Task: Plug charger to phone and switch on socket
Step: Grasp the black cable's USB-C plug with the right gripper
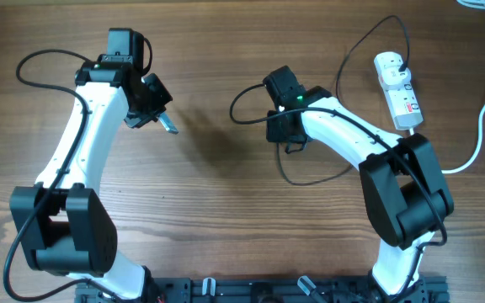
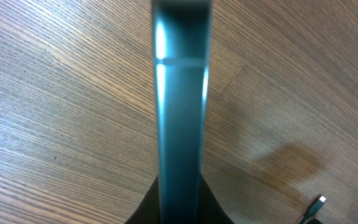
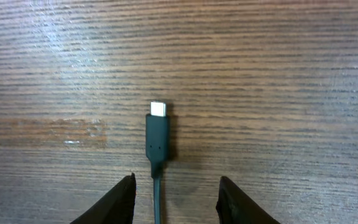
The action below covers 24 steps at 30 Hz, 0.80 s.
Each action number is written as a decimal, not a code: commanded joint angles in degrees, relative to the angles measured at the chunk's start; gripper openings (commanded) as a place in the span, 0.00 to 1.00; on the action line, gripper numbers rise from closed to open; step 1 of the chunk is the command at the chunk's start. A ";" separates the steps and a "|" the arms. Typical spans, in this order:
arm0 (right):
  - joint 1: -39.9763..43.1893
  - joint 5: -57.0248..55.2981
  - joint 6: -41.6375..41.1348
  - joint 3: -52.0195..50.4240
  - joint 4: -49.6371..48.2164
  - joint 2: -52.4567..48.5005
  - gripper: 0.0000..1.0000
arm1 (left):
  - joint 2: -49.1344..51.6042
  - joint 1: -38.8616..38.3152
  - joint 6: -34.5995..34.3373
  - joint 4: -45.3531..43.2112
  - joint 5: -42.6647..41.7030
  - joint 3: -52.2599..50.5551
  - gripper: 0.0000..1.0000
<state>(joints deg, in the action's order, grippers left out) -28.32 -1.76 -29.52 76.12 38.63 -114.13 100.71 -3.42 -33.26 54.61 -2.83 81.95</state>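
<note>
My left gripper [image 1: 152, 108] is shut on the phone [image 1: 168, 125] and holds it off the table. In the left wrist view the phone [image 2: 180, 106] shows edge-on as a teal bar. The charger's black cable [image 1: 306, 182] runs from the socket [image 1: 398, 91], a white power strip at the far right, to my right gripper [image 1: 286, 135]. In the right wrist view the charger's plug tip [image 3: 157, 132] lies on the wood just ahead of the open right gripper [image 3: 176, 193], with its cable passing between the fingers, untouched. The plug tip also shows in the left wrist view [image 2: 320, 201].
A thick white lead [image 1: 481, 126] curves off the table's right edge from the power strip. Bare wooden table [image 1: 217, 202] lies between the arms.
</note>
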 commanded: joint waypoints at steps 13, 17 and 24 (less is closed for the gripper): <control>-2.58 -4.59 -3.54 -0.42 -0.50 -3.50 0.42 | -0.61 -0.22 0.90 -0.96 -1.40 0.22 0.04; -2.54 -3.32 -3.43 -0.39 -0.28 -5.05 0.38 | -0.61 -0.22 0.92 -1.53 -1.86 0.22 0.04; -2.54 -3.32 -3.43 -0.39 -0.63 -5.05 0.26 | -0.61 -0.22 0.92 -1.64 -1.86 0.22 0.04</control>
<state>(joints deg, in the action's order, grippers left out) -30.94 -5.69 -32.49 76.34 38.22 -116.57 100.71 -3.42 -33.26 53.47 -4.21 81.95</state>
